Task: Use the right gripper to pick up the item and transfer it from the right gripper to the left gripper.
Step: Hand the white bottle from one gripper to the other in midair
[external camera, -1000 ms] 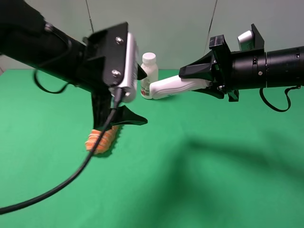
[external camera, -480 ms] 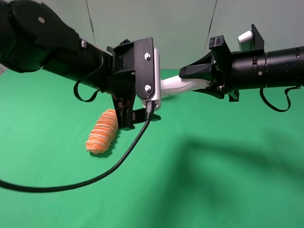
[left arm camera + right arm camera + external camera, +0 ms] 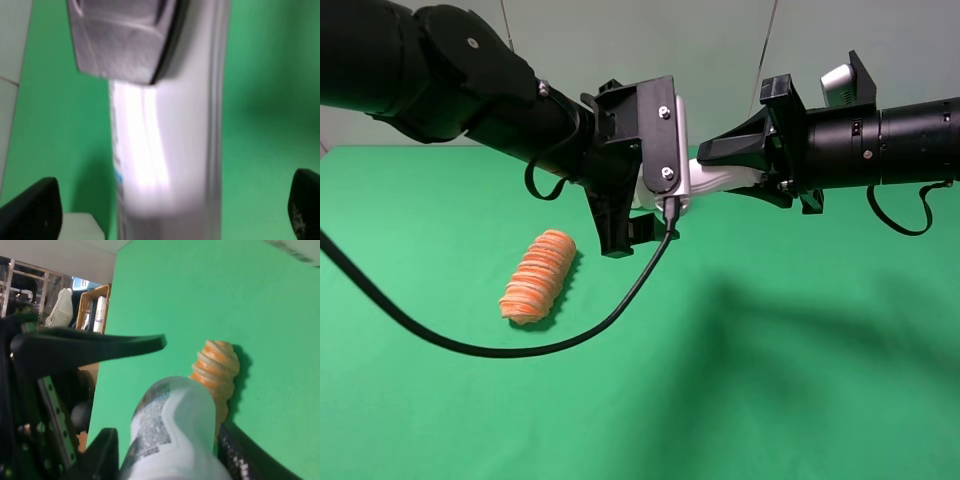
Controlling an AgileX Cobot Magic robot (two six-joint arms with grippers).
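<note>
The item is a white squeeze bottle [image 3: 720, 180], held level above the green table. My right gripper [image 3: 760, 168] is shut on its one end. My left gripper [image 3: 640, 210] is open, with its jaws on either side of the bottle's free end. In the left wrist view the bottle [image 3: 165, 150] runs down the middle between my two black fingertips [image 3: 30, 210], well apart from both, and a right gripper finger [image 3: 120, 40] clamps it farther along. In the right wrist view the bottle [image 3: 175, 425] points at a black left gripper finger [image 3: 90, 347].
An orange ridged roll [image 3: 538, 276] lies on the green table [image 3: 770, 380] below the left arm, and also shows in the right wrist view [image 3: 215, 370]. The left arm's black cable [image 3: 520, 348] hangs in a loop over the table. A white object [image 3: 82, 227] shows beside the bottle.
The left arm has moved right until its open jaws stand around the bottle's free end, hiding a small white pill bottle behind it. The right arm has held still.
</note>
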